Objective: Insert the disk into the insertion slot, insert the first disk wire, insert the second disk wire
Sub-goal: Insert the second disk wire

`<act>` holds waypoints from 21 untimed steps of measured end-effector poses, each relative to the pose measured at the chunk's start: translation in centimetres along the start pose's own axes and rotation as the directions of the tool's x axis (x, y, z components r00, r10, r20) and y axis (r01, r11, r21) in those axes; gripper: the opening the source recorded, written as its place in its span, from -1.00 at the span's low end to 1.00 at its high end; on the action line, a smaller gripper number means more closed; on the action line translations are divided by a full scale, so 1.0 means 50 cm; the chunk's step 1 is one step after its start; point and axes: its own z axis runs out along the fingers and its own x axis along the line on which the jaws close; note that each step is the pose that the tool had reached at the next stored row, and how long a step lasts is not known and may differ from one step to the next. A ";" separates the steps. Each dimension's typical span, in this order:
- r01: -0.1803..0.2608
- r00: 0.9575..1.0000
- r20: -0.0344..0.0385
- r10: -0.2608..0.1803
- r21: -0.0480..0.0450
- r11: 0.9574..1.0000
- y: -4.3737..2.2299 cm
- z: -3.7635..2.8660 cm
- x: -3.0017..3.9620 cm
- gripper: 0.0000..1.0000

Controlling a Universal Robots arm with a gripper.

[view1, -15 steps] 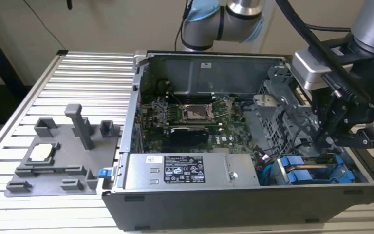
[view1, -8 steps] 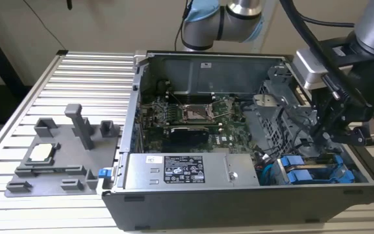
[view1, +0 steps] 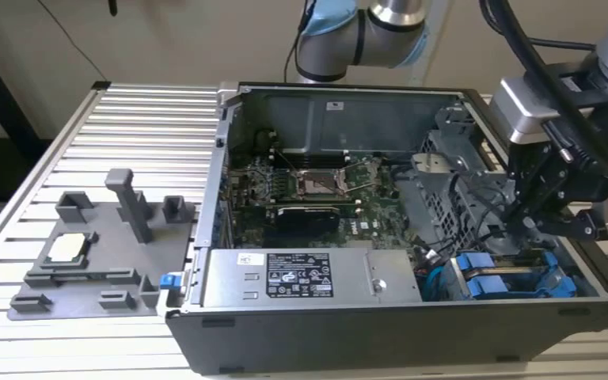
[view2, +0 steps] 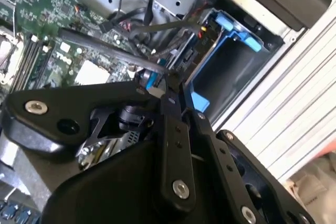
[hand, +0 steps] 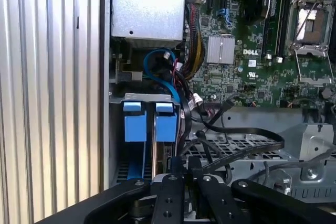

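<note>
We cannot make out the gripper's [hand: 181, 174] fingertips behind its own black body, the disk's [view1: 515, 279] label stays hidden inside the insertion slot [view1: 499, 265], and the robot arm [view1: 362, 36] is cut off above.

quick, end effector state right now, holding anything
End effector: fingers together, apparently pinching a thin black flat cable over the blue drive frames.

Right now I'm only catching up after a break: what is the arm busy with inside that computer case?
The arm has its gripper down inside the open case, at the drive bays by the exterior view's right wall. One blue-framed drive sits beside an empty blue frame in the bay. In both wrist views the jaws are closed together right at the drive's cable end, among loose black cables. Whether they pinch a connector cannot be made out. The power supply sits beside the bay.
</note>
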 end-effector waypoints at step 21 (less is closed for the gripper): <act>-0.021 1.000 -0.001 0.021 0.001 1.000 -0.015 0.038 0.017 -0.68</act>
